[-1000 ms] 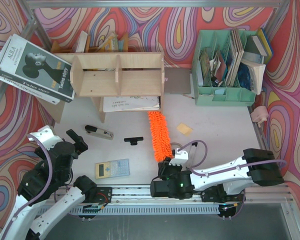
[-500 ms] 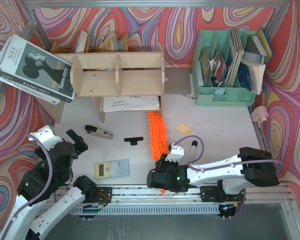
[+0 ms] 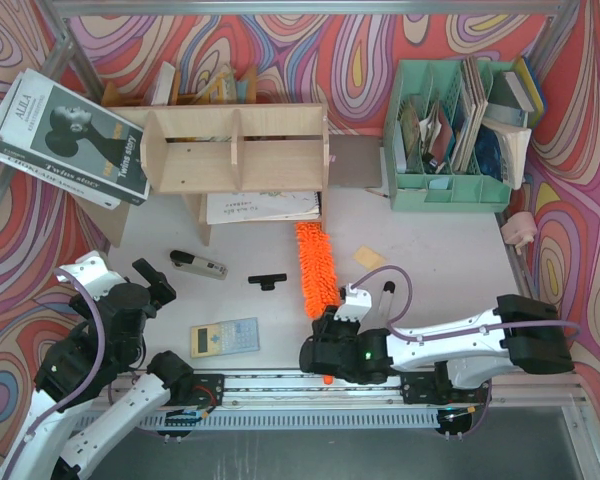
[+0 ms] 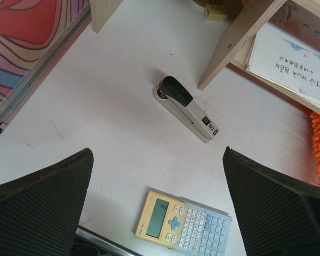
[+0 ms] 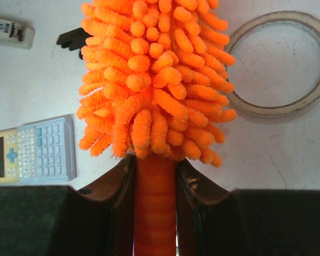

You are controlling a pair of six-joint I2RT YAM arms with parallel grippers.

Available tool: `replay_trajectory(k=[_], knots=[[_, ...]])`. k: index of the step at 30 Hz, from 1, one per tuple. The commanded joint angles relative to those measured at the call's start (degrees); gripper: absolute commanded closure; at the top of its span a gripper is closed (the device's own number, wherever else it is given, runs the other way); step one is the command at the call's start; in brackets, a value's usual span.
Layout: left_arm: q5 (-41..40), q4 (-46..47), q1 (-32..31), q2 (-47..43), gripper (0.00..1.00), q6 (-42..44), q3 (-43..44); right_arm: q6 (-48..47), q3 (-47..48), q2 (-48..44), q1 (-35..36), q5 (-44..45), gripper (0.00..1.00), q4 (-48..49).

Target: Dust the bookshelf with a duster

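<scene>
Duster (image 3: pixel 318 270) stretches centre frame, tip just below the bookshelf (image 3: pixel 235 150) at upper left; your right gripper (image 3: pixel 331 325) clamps its handle (image 5: pixel 155 213) at bottom centre. Your left gripper (image 3: pixel 152 282), lower left, gapes wide, empty.

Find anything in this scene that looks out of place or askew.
The big books left of the bookshelf lie stacked at a slant, crooked to its edges, beside it rather than standing in it.

We see a white table (image 3: pixel 440 260) bearing the bookshelf (image 3: pixel 280 122) far left, an organizer (image 3: pixel 445 193) far right, and nearer a stapler (image 3: pixel 198 265), calculator (image 3: pixel 224 337), clip (image 3: pixel 267 281) and note (image 3: pixel 369 258).
</scene>
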Motion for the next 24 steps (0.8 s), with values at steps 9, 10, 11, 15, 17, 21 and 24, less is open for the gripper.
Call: replay_trajectory(k=[9,10,11,15,17,21,24], knots=[[-0.3,0.3,-0.2,-0.4,0.02,0.9,0.0,0.3,0.3,3.0,-0.1,1.3,1.00,-0.1],[-0.3,0.3,-0.2,-0.5,0.02,0.9,0.0,-0.7,0.1,3.3,-0.8,0.0,1.00,1.2],[-0.4,0.2,-0.2,-0.7,0.02,0.8,0.0,-1.7,-0.3,3.4,-1.5,-1.4,1.00,2.5],[-0.4,0.2,-0.2,-1.2,0.02,0.8,-0.1,-4.5,-0.5,3.9,-2.9,-3.9,1.00,5.1],[-0.4,0.3,-0.2,-1.2,0.02,0.8,-0.1,-5.4,0.2,3.7,-2.9,-3.0,1.00,5.2],[-0.2,0.3,-0.2,-1.2,0.02,0.9,-0.1,-12.5,-0.2,2.5,-2.8,-2.4,1.00,10.9],[-0.3,0.3,-0.2,-1.3,0.02,0.9,0.0,-19.7,-0.6,2.7,-2.5,-4.8,1.00,18.9]])
